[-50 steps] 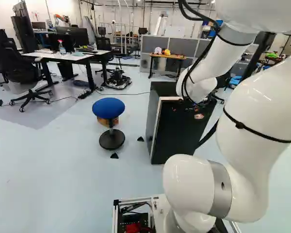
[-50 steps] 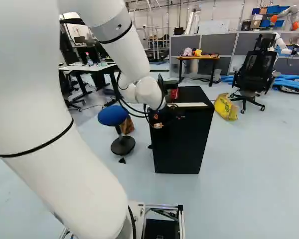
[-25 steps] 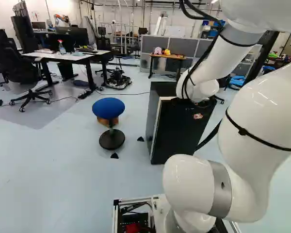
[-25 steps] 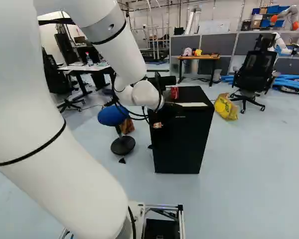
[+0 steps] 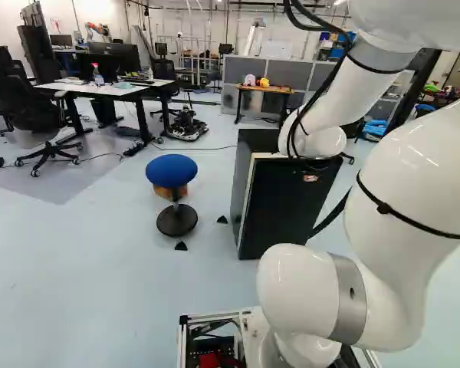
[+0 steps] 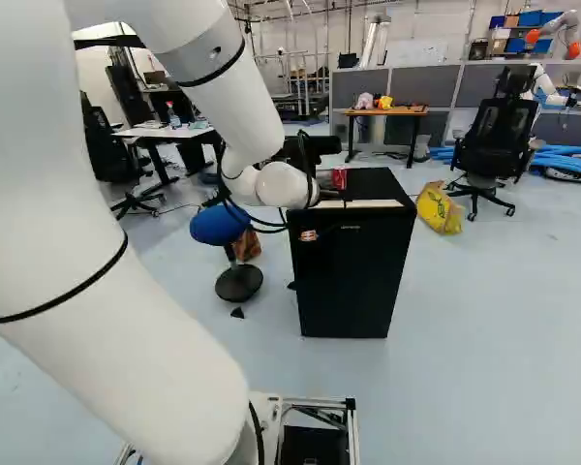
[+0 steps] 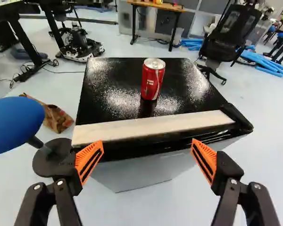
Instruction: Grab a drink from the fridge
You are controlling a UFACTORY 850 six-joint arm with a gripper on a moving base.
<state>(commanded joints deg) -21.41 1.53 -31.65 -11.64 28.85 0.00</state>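
Reaching to the top of a squat black fridge (image 6: 353, 281) with black two-fingered, orange-padded jaws (image 6: 318, 147). Seen from the wrist, holding the jaws (image 7: 147, 157) wide apart and empty. Facing a red metal drink can with a silver lid (image 7: 152, 80), upright on the fridge's glossy top, ahead of the gap and beyond a pale cream strip (image 7: 155, 127) along the near edge. Beside the fridge, showing a round blue-seated stool (image 7: 12, 122) and a brown printed box or bag (image 7: 56, 117).
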